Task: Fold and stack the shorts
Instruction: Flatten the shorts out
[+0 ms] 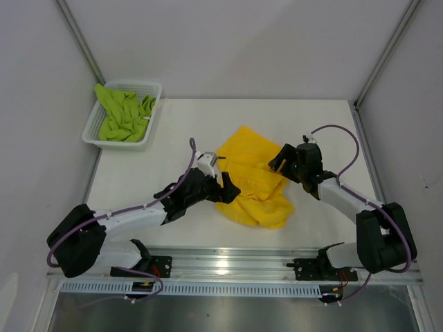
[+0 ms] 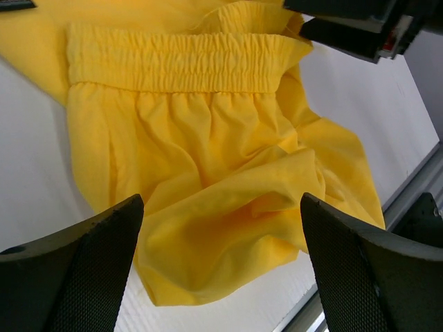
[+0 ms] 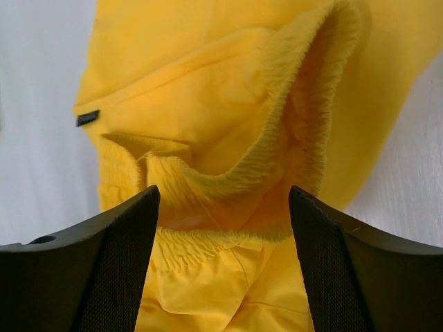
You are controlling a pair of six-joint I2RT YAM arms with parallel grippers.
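The yellow shorts point(image 1: 252, 190) lie crumpled in the middle of the table, their elastic waistband point(image 2: 187, 62) stretched across the far side in the left wrist view. My left gripper point(image 1: 227, 188) is at their left edge, open, with a loose hem fold point(image 2: 221, 235) lying below its fingers point(image 2: 90, 270). My right gripper point(image 1: 279, 163) is at their right side, open, and a raised curl of waistband point(image 3: 277, 166) sits below its fingers point(image 3: 111, 263). The lime green shorts point(image 1: 124, 114) lie bunched in the basket at the back left.
The white mesh basket point(image 1: 118, 143) stands in the back left corner against the wall. A metal rail point(image 1: 228, 266) runs along the table's near edge, close to the yellow hem. White walls enclose the table on the left, back and right.
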